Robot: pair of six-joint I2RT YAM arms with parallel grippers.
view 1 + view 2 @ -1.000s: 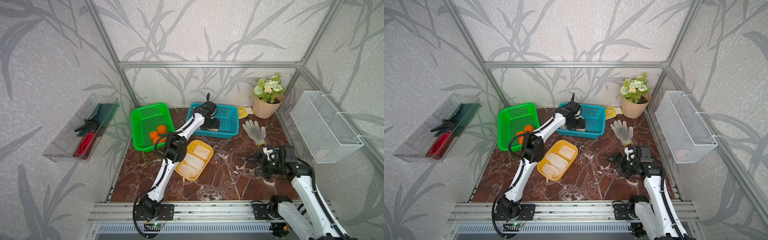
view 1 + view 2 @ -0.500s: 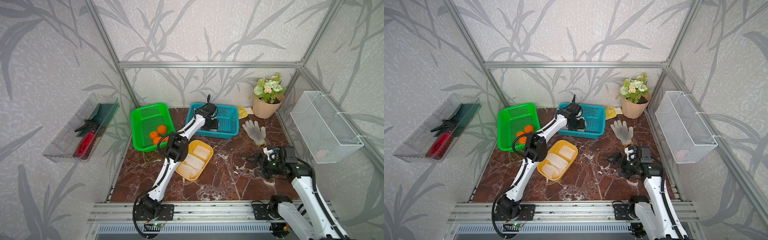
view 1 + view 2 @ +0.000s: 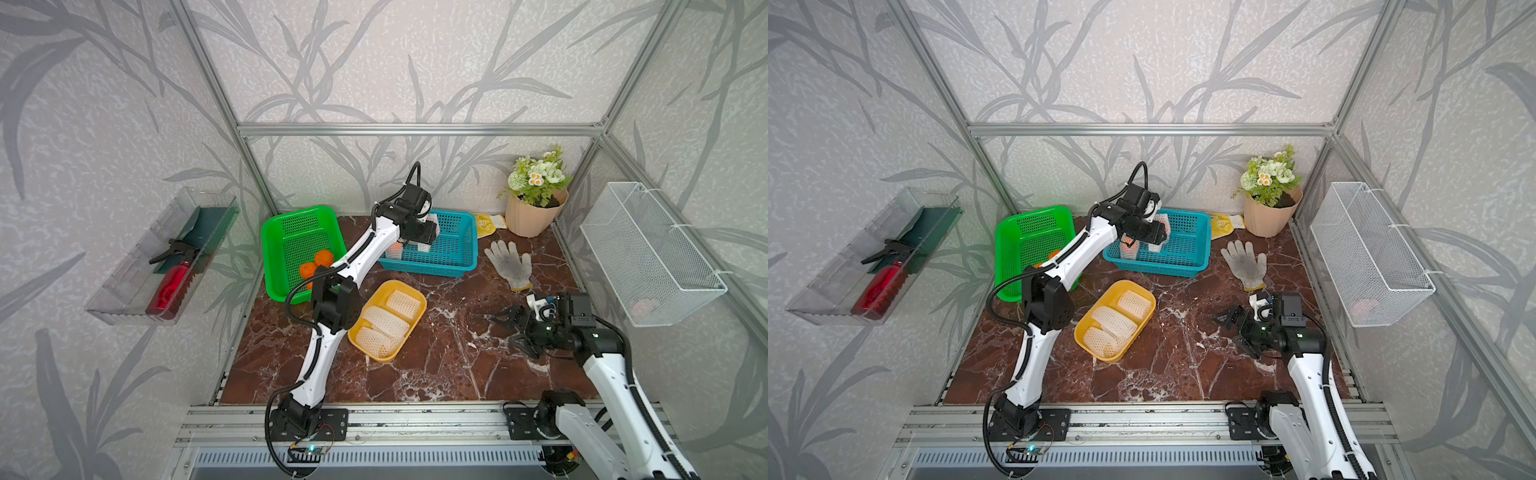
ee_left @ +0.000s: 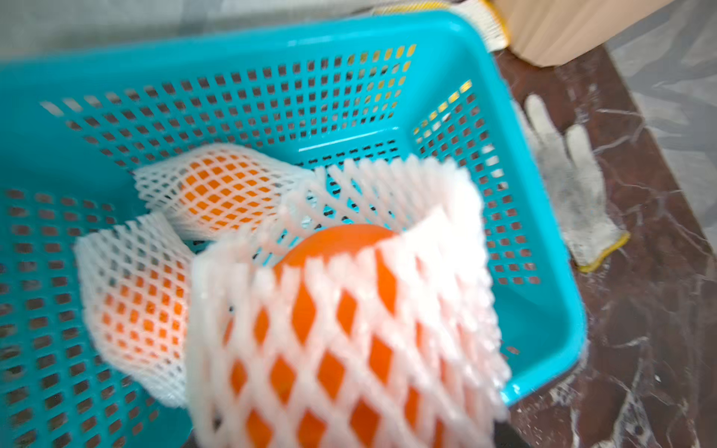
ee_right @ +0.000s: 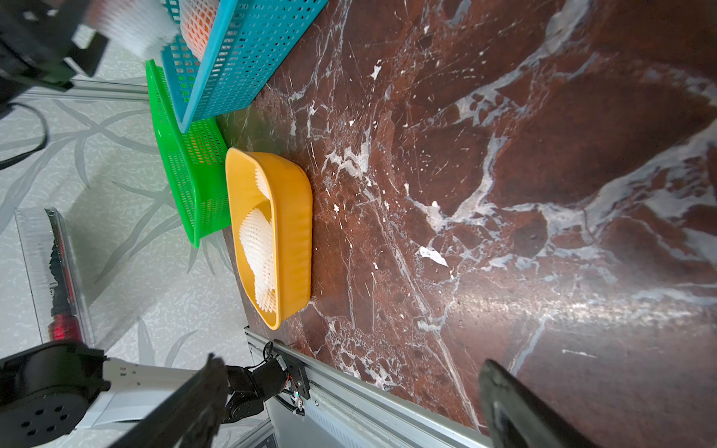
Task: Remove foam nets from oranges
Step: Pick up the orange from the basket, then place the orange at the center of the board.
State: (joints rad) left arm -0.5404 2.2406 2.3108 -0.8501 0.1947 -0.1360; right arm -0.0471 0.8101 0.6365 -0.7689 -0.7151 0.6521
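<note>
Left gripper grasps a netted orange over the teal basket, while the free right gripper sits well apart.

In both top views the left gripper (image 3: pixel 424 241) hangs over the teal basket (image 3: pixel 457 270) at the back of the bench (image 3: pixel 436 365), clenched on a white-sleeved netted orange (image 3: pixel 424 248). The right gripper (image 3: pixel 510 330) sits low near the front right, spread wide and empty, pointing toward the middle. The left wrist view shows the held fruit (image 4: pixel 341 329) close and blurred. Its foam net (image 4: pixel 426 217) runs lengthwise away from the wrist, open mouth at the far end and bare peel showing there. Two more netted oranges (image 4: pixel 221 190) lie on the basket floor beyond. In the right wrist view the right gripper (image 5: pixel 351 388) gapes over bare bench, and the held net (image 5: pixel 128 23) shows above the basket rim, far off past the yellow tray (image 5: pixel 295 232). The sleeve's free end probably has to be brought across to this arm.
</note>
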